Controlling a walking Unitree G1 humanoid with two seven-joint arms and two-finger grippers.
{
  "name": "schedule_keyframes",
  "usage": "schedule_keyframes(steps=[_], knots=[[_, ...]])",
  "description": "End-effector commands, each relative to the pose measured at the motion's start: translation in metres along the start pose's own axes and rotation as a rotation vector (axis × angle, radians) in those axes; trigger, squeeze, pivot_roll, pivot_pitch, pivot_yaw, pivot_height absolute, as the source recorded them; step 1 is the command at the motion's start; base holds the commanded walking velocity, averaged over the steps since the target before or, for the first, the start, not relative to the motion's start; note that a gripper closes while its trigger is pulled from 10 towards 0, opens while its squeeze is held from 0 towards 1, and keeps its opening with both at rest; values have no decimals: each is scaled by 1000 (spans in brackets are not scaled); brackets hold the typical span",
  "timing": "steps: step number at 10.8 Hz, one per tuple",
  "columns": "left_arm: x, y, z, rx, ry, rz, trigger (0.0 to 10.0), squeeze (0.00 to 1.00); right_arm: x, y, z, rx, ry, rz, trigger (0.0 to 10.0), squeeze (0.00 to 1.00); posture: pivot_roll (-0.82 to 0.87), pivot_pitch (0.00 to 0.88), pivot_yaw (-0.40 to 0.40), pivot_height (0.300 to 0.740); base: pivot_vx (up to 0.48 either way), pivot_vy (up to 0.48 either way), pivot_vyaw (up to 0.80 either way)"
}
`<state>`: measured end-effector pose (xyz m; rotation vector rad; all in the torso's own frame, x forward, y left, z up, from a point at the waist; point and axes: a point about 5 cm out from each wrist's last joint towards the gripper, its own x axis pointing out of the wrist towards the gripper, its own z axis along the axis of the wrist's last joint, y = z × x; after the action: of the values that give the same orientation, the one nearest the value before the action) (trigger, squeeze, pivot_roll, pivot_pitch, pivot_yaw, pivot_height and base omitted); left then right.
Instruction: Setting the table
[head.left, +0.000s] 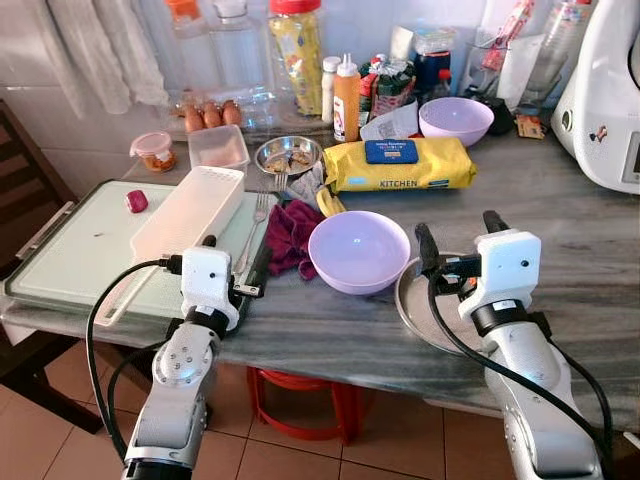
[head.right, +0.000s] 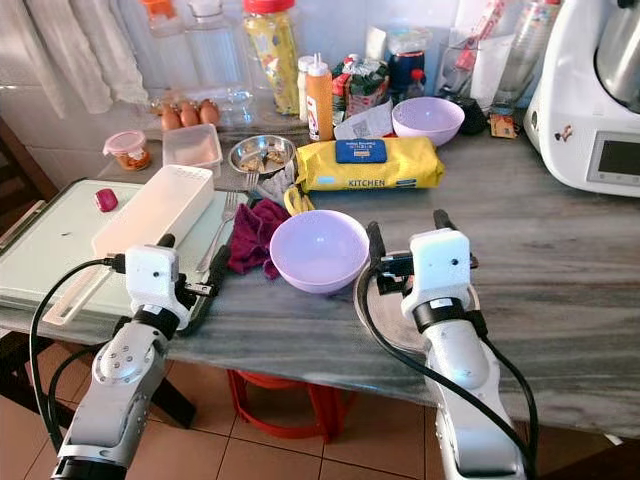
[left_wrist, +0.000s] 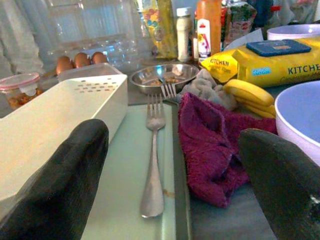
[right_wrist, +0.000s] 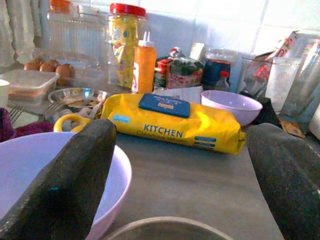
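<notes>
From the head views, the left gripper (head.left: 236, 268) is hovering spread apart just short of the fork (head.left: 252, 233), while the right gripper (head.left: 456, 236) is hanging released over a metal plate (head.left: 407, 300) beside the empty lilac bowl (head.left: 358, 250). In the left wrist view, the fork is lying straight ahead between the parted fingers (left_wrist: 56, 185), a steel dish (left_wrist: 162, 76) holding scraps beyond it. In the right wrist view, the plate's rim (right_wrist: 165, 227) is showing below the open fingers (right_wrist: 70, 175), another empty bowl (right_wrist: 231, 106) sitting far ahead.

A fork (head.left: 257, 224) lay on the tray (head.left: 70, 255), right of a long box (head.left: 190, 210); a bowl (head.left: 359, 250) sat between cloth (head.left: 290, 235) and plate (head.left: 410, 305), wipes pack (head.left: 400, 165) behind.
</notes>
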<state>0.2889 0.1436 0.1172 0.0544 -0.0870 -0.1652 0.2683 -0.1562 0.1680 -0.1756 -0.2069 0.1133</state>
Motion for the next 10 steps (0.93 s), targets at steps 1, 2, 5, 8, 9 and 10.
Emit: schedule_keyframes(steps=[1,2,5,8,9,10], knots=[[2,1,0,14,-3,7,10000,0,2,0,2,0,-13,-7,10000,0,-88,17,87,740,-270,0,0],[1,1,0,14,0,7,10000,0,2,0,1,3,-13,-6,10000,0,-87,18,87,740,-262,0,0],[1,5,-1,21,3,7,10000,0,4,-1,0,11,-8,-1,10000,0,-83,18,85,740,-278,0,0],[3,6,0,24,1,5,10000,0,5,-1,1,16,-11,-4,10000,0,-85,17,89,740,0,0,0],[3,5,0,25,0,0,10000,0,5,-1,0,15,-10,-2,10000,0,-82,19,88,740,0,0,0],[3,6,-1,29,1,-4,10000,0,4,-2,-1,11,-7,3,10000,0,-81,21,89,740,0,0,0]])
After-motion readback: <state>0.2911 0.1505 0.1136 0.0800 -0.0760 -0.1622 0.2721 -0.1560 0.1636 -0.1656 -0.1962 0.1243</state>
